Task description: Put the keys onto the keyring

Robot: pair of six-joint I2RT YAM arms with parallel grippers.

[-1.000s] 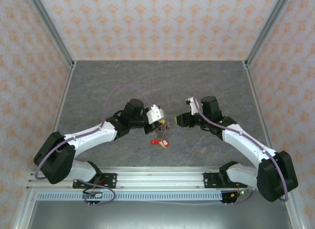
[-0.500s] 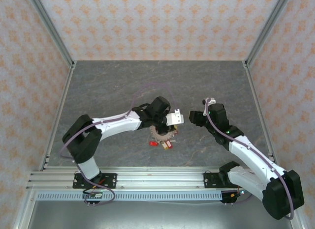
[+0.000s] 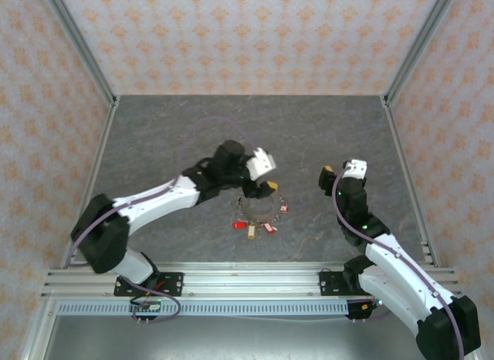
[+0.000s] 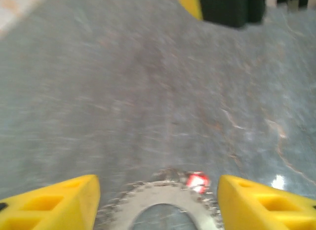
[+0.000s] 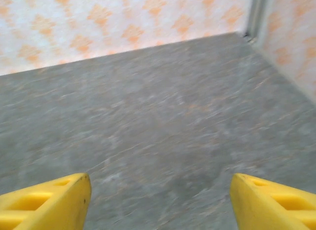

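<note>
Jaws wide apart on the left gripper (image 4: 157,183), clamped on nothing. Same on the right gripper (image 5: 159,180): spread open, only bare surface between.

Flat on the grey table (image 3: 170,136), near its middle and a little toward the near edge, the keyring (image 3: 259,208). Around its rim, the keys (image 3: 241,224), tags pointing outward. Red ones on the near and right sides, and one pale yellow tag (image 3: 250,233) nearest the arms' bases. Too small from above to tell whether every key is threaded on the hoop.

Blurred in the left wrist view: a grey arc of hoop at the bottom edge, between the two yellow fingers (image 4: 59,200) and apart from both. A red tag (image 4: 197,180) on its right part, and toothed key shapes along the outer edge.

From above, left gripper just over the far side of the hoop, arm reaching in from the left. Right gripper well apart to the right, facing the far patterned wall (image 5: 123,22). At the near edge, the metal rail (image 3: 231,286) carrying both bases.
</note>
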